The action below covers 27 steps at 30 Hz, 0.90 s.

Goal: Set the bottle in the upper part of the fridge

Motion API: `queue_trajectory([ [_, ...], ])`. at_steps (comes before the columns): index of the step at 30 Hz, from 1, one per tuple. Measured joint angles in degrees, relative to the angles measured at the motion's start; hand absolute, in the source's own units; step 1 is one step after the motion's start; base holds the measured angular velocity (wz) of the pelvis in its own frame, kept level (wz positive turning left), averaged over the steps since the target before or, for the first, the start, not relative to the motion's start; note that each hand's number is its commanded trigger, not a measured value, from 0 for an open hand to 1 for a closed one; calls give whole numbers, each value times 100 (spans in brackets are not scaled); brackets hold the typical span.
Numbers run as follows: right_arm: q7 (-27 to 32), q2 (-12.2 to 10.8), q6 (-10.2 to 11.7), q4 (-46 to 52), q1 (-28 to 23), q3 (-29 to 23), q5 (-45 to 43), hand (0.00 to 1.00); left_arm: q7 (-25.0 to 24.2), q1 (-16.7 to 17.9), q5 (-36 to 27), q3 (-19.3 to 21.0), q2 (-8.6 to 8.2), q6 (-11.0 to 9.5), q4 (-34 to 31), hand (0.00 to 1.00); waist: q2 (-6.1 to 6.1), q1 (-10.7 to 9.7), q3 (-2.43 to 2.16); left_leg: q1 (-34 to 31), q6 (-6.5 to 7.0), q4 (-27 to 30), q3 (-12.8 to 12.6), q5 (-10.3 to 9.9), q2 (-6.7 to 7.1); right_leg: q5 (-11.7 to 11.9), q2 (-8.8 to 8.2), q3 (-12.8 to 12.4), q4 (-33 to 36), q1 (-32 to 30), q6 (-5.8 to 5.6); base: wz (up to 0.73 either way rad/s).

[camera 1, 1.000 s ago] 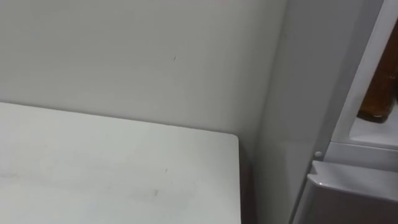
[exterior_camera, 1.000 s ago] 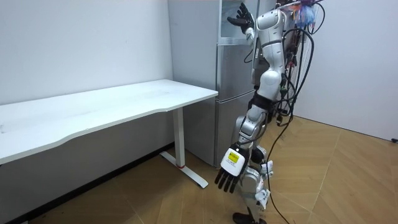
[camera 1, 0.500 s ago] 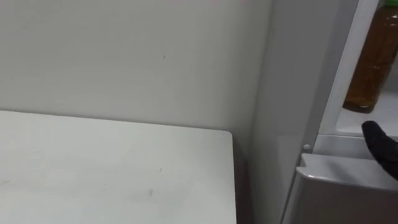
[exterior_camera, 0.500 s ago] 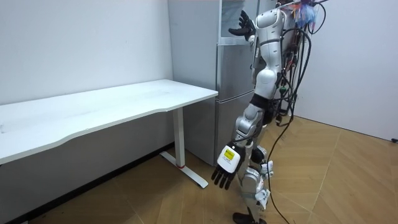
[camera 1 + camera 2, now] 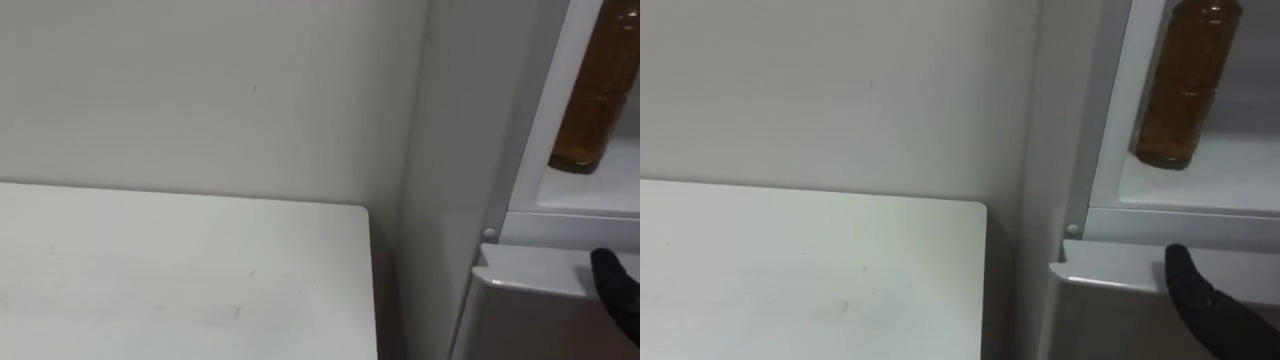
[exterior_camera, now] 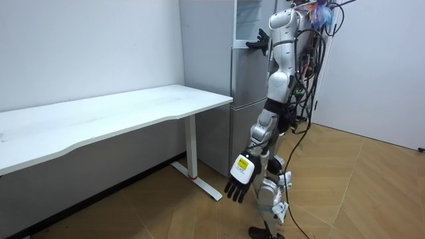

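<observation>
A bottle (image 5: 1185, 80) of amber liquid stands upright on the white shelf (image 5: 1210, 180) of the open upper fridge, at its left side; the same bottle (image 5: 590, 95) shows at the left eye view's right edge. Nothing holds it. My right hand (image 5: 1202, 298) is below the shelf, its dark fingers straight in front of the top edge of the lower door (image 5: 1110, 268). In the room view the right hand (image 6: 257, 42) is raised against the fridge (image 6: 247, 99), fingers spread. My left hand (image 6: 240, 180) hangs open at my side.
A white table (image 5: 180, 270) adjoins the fridge on my left, with a narrow gap between them. In the room view the table (image 6: 119, 109) runs along the wall, and wooden floor (image 6: 372, 192) lies behind me.
My right hand has come down from the upper compartment to the lower door's top edge. The bottle stays on the shelf. The head camera has shifted, showing more of the bottle.
</observation>
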<state>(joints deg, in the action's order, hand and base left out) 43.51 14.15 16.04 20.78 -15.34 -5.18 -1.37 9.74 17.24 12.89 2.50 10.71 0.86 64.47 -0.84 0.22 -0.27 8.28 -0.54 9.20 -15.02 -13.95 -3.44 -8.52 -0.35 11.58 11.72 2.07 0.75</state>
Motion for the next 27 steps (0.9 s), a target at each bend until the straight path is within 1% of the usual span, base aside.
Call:
queue_trajectory([
  [2,-11,-2,158,-173,-13,0,9,0,22,12,17,-32,1,-2,-7,0,4,-5,-3,25,-3,-12,-36,-4,-9,0,13,-43,-1,18,1,-10],
  [4,-1,-14,432,-462,-95,-3,-6,0,89,36,20,-55,-18,-22,-93,0,15,-29,-9,23,1,-40,-35,-12,-5,0,8,-57,-4,21,0,0],
  [5,-2,-23,487,-499,-135,-3,-11,0,93,41,19,-55,-19,-37,-110,0,19,-36,-11,22,2,-38,-34,-12,-4,-1,6,-56,-5,22,-1,0],
  [7,-1,-71,712,-743,-156,-5,-33,0,135,55,15,-55,-19,-96,-140,0,24,-96,-17,25,3,-35,-36,-12,7,-4,-3,-60,-6,25,-6,0],
  [8,0,-83,769,-811,-158,-5,-14,0,139,63,12,-55,-18,-110,-140,0,24,-121,-18,31,4,-35,-36,-12,9,-5,-7,-59,-7,31,-8,0],
  [10,21,-97,1019,-1063,-181,-4,-1,0,187,95,-2,-60,-17,-139,-150,0,33,-188,-19,75,14,-36,-36,-18,18,-12,-15,-52,-18,75,-20,0],
  [11,22,-96,1081,-1143,-176,-5,12,0,211,101,-10,-63,-17,-140,-149,0,39,-194,-20,98,17,-42,-36,-20,20,-14,-15,-49,-20,88,-24,0],
  [12,20,-96,1170,-1258,-165,-9,82,0,240,111,-74,-79,-17,-141,-155,0,49,-213,-34,131,25,-47,-33,-27,17,-23,-18,-45,-47,95,-38,0],
  [13,20,-92,1299,-1423,-156,-35,101,0,261,111,-176,-106,-17,-148,-156,0,66,-233,-57,136,32,-47,-25,-31,6,-18,-21,-46,-106,122,-51,4],
  [15,45,-93,1414,-1604,-159,-62,137,0,272,126,-287,-160,-7,-156,-157,0,99,-251,-78,157,46,-44,-13,-40,2,-10,-29,-46,-113,163,-61,4],
  [17,86,-86,1540,-1839,-151,-66,144,0,321,124,-316,-159,-8,-150,-165,0,116,-250,-87,236,59,-42,3,-48,7,9,-27,-48,-130,261,-79,0],
  [19,85,-84,1738,-2205,-152,-115,143,0,415,161,-316,-160,-7,-150,-182,0,122,-252,-96,349,83,-11,3,-112,1,18,-28,-47,-145,401,-96,0],
  [20,85,-86,1752,-2272,-157,-135,143,0,437,171,-316,-160,-8,-150,-200,0,120,-255,-98,356,89,19,6,-138,-3,21,-30,-46,-142,420,-103,0],
  [21,92,-102,1746,-2521,-167,-183,155,0,493,173,-317,-161,-7,-150,-207,0,119,-266,-98,357,105,51,10,-163,-2,34,-37,-40,-138,467,-122,0],
  [22,93,-131,1734,-3094,-199,-200,288,0,531,171,-315,-161,-9,-149,-205,0,118,-273,-99,355,116,54,6,-168,11,53,-51,-44,-138,464,-137,0],
  [23,98,-195,1652,-3342,-242,-208,391,0,549,176,-315,-160,-10,-149,-205,0,111,-273,-102,353,122,55,1,-170,19,57,-57,-48,-137,459,-143,-3],
  [24,97,-358,1200,-3979,-311,-236,544,0,591,181,-316,-154,-10,-142,-205,0,92,-274,-112,337,134,57,-9,-175,26,65,-64,-55,-123,434,-154,-5],
  [25,18,-488,605,-4670,-341,-223,973,0,594,181,-316,-144,-17,-114,-196,0,49,-261,-111,319,139,54,-9,-178,33,64,-68,-66,-107,402,-155,-6],
  [26,6,-555,390,-4904,-380,-227,1245,0,594,180,-316,-125,-35,-107,-190,0,15,-255,-108,308,141,50,-9,-178,36,64,-69,-70,-99,382,-156,-9],
  [27,15,-666,15,-5272,-451,-248,1843,0,592,215,-317,-42,-115,-98,-141,0,-76,-267,-80,271,146,41,-13,-178,46,62,-68,-93,-77,314,-159,-20],
])
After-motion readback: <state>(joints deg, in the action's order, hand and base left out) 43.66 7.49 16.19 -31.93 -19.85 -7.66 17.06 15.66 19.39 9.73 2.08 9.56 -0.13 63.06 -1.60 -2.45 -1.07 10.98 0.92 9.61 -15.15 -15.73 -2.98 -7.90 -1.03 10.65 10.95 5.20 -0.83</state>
